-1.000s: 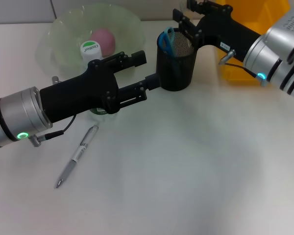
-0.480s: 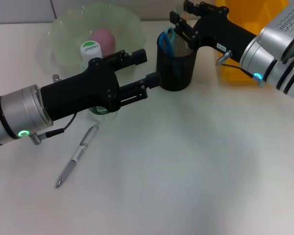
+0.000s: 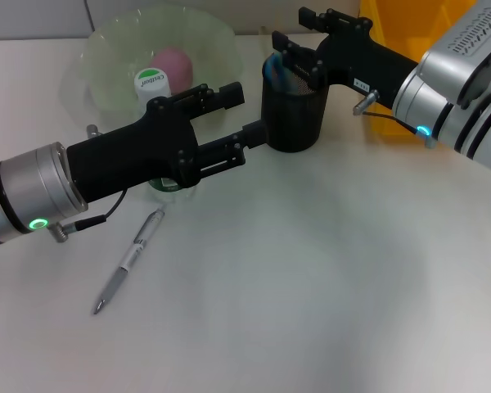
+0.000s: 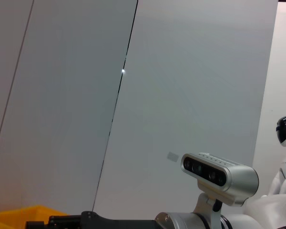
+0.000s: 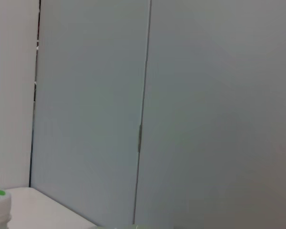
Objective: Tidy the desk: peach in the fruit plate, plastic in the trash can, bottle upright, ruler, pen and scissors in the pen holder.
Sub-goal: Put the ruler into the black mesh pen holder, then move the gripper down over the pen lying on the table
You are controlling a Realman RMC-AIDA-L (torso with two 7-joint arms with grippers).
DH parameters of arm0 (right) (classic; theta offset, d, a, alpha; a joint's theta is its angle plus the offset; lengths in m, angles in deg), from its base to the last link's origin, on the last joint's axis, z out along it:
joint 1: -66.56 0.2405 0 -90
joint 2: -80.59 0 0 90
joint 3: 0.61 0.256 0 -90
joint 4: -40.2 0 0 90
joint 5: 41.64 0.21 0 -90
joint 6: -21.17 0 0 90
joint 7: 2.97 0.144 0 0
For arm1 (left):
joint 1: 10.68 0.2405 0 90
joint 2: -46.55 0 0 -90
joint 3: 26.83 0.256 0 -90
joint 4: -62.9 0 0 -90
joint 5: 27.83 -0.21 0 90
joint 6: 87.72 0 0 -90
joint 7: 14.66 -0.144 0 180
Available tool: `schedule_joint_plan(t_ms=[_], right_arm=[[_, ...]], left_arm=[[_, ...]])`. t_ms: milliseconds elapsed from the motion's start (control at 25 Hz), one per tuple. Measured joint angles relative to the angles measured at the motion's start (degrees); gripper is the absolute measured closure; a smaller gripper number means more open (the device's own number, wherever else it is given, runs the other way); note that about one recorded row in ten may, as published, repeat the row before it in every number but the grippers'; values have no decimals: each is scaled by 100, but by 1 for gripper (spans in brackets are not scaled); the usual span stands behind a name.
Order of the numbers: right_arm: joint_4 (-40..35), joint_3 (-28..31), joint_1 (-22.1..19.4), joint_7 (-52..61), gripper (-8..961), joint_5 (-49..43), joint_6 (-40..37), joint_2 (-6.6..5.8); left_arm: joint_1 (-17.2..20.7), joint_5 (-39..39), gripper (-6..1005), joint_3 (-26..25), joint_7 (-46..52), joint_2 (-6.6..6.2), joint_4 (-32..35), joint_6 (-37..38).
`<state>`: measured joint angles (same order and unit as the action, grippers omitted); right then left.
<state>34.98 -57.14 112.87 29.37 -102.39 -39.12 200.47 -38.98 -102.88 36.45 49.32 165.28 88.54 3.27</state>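
Although most of the desk reads as tidied, one item plainly remains. Largest first: the translucent fruit plate (image 3: 106, 65) at eleven o'clock holds the pink peach (image 3: 173, 61), so that step looks done. The yellow trash can (image 3: 417, 33) sits at one o'clock; I cannot see whether plastic is inside. The black mesh pen holder (image 3: 293, 110) stands near twelve o'clock, with something blue, probably the scissors (image 3: 280, 75), just showing inside its rim; no ruler can be made out. The bottle (image 3: 151, 86), green-capped, stands upright at the plate's near edge, behind the left arm. The left gripper (image 3: 241, 123) hovers beside the holder, fingers spread and empty. The right gripper (image 3: 293, 51) hangs over the holder's mouth, its fingers apparently closed around something. Smallest, the pen (image 3: 131, 258) lies flat at eight o'clock, not yet collected.
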Motion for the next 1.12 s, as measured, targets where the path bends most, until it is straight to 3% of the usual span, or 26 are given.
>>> schedule_joint_plan(t_ms=[480,720,1120], right_arm=[[-12,64,-147,16,431,25,-319,-1],[-59,164,-801,7,407,44,-1602,0],[-63,-90,-1845,123,368,-80,-3036,-48]], left_arm=[[18,0,360,0,0,1,11,34],[69,-3,362,-29,41,-20,41,35],[325,-48,365,-23,312,-51,446,42]])
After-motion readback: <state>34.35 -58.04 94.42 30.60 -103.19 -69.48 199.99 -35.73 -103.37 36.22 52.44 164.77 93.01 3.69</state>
